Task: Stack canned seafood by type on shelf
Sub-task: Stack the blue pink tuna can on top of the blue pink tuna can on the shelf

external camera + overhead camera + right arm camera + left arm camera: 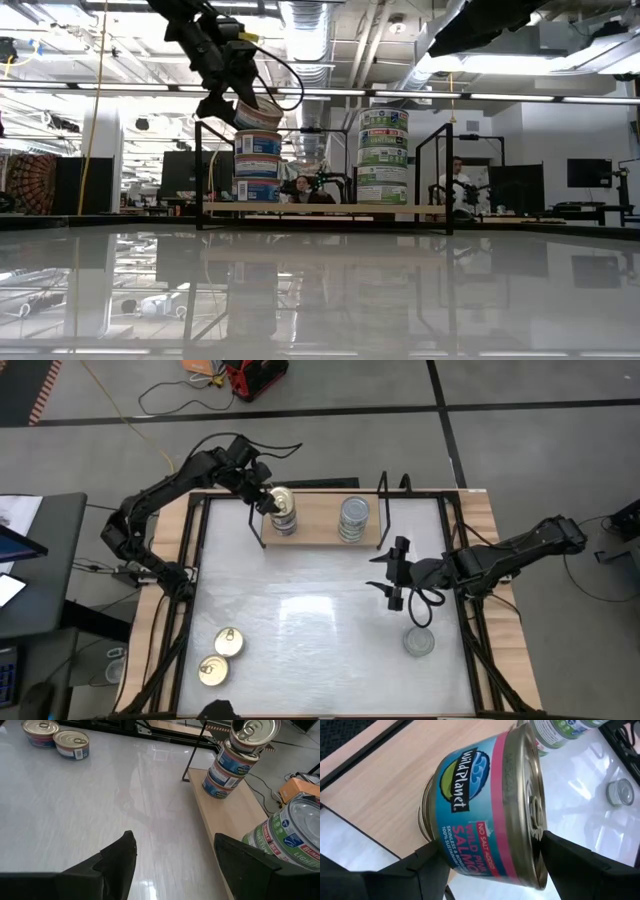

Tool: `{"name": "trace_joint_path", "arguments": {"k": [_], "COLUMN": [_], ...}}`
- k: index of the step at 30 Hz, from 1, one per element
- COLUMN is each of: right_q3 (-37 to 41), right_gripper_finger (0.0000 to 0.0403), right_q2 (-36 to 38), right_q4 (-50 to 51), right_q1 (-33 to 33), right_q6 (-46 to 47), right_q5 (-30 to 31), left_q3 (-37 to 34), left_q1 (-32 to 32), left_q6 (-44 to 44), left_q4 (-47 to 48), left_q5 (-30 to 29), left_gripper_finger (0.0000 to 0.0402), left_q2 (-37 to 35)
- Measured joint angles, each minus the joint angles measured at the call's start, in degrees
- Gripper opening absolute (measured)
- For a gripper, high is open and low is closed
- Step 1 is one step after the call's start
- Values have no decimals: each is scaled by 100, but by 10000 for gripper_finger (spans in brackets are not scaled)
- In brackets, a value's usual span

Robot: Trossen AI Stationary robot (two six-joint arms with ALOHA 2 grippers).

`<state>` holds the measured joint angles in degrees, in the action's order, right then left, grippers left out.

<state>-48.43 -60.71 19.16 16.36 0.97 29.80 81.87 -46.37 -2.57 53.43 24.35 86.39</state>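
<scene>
A red tool bag [255, 377] and yellow cable [150, 430] lie on the floor.

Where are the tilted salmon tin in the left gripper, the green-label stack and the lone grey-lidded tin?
salmon tin [470, 810], left wrist view, on its blue label.
green-label stack [383, 157], low view, on the stack's middle tins.
grey-lidded tin [419, 643], high view, on its lid.
</scene>
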Motion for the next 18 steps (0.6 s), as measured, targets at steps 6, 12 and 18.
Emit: {"name": "trace_joint_path", "arguments": {"k": [6,12,18], "right_q3": [-1,-2,0], "right_gripper_finger": [292,292,292], "right_q2": [-1,-1,-2], "right_q4": [6,7,31], "right_q1": [0,-1,-2], "right_q6": [-2,-4,-11], "right_q5": [0,-1,-2], "left_q3": [4,4,4], "left_q1": [23,48,72], "left_q6": [23,29,46], "left_q4": [-36,-40,-59], "left_q5": [-35,-91,7], "left_gripper_finger": [286,286,286], "left_q2": [0,0,0]}}
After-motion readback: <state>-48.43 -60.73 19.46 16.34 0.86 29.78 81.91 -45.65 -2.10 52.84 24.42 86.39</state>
